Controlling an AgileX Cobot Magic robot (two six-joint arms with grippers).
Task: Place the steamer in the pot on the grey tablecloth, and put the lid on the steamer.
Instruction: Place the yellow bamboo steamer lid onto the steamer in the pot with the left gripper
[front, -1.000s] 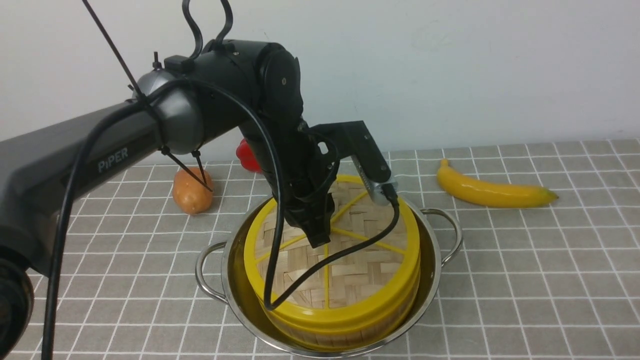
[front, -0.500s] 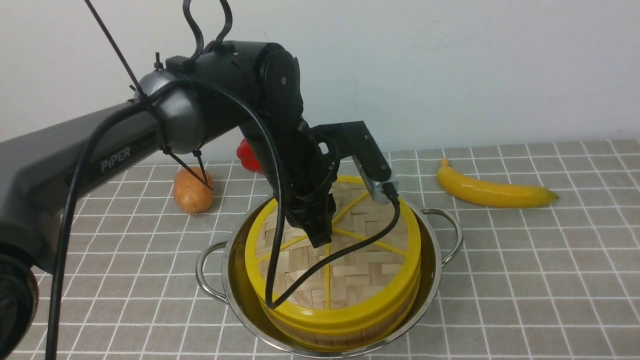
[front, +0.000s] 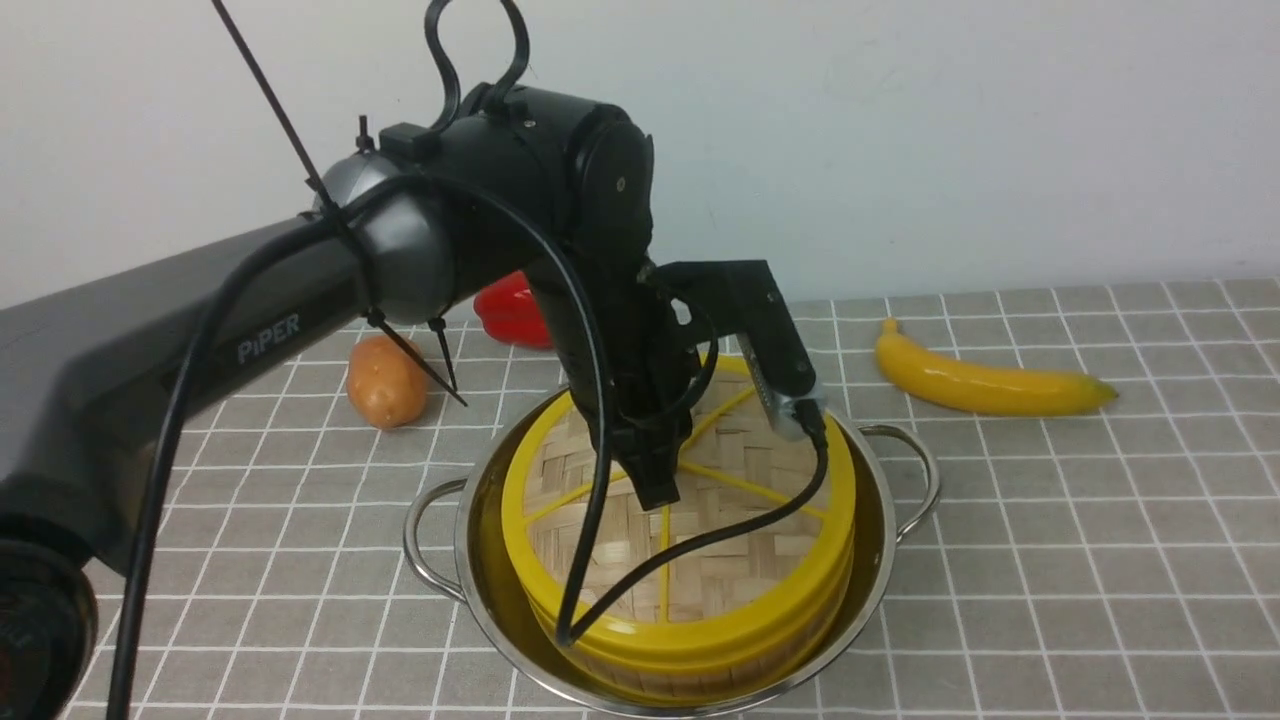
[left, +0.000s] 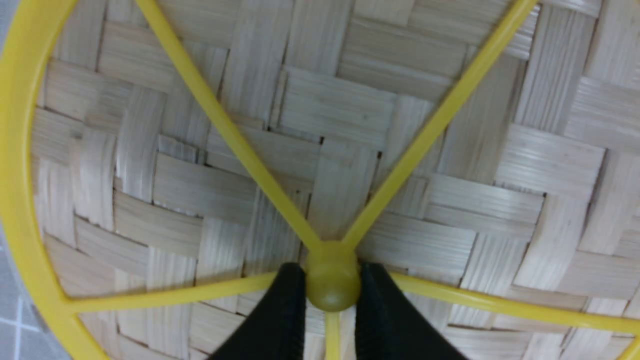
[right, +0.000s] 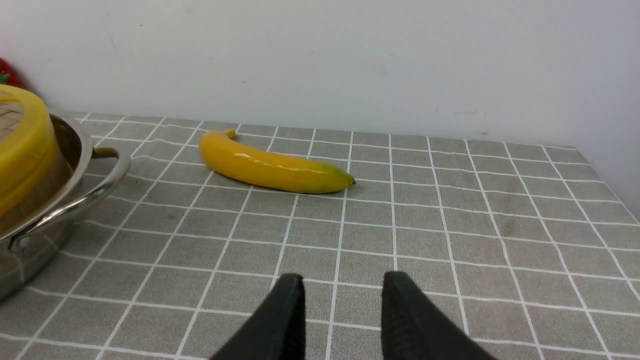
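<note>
The lid (front: 690, 520), a flat woven-bamboo disc with a yellow rim and yellow spokes, sits on top of the steamer (front: 700, 655), whose yellow-banded bamboo wall shows just below the rim, and both stand inside the shiny pot (front: 880, 520) in the lower centre of the front frame, on the grey tablecloth (front: 1050, 520). The left pincer (front: 658, 490) comes down from the upper left of that frame onto the middle of the lid, and in the left wrist view its two black fingers (left: 280, 315) stand on either side of the small yellow hub (left: 332, 280) where the spokes meet, pressed against it, so the pincer is clenched on the lid at its centre. The right pincer (right: 342, 305) appears only in its own wrist view, at the bottom centre of the frame, its fingers apart with nothing between them, well above the bare cloth. From there the pot's looped handle (right: 75, 200) lies at the left edge, well apart from it, and a banana (right: 272, 167) lies beyond it toward the wall. In the front frame a potato (front: 385, 380) and a red pepper (front: 515, 315) lie behind the pot, at centre left.
</note>
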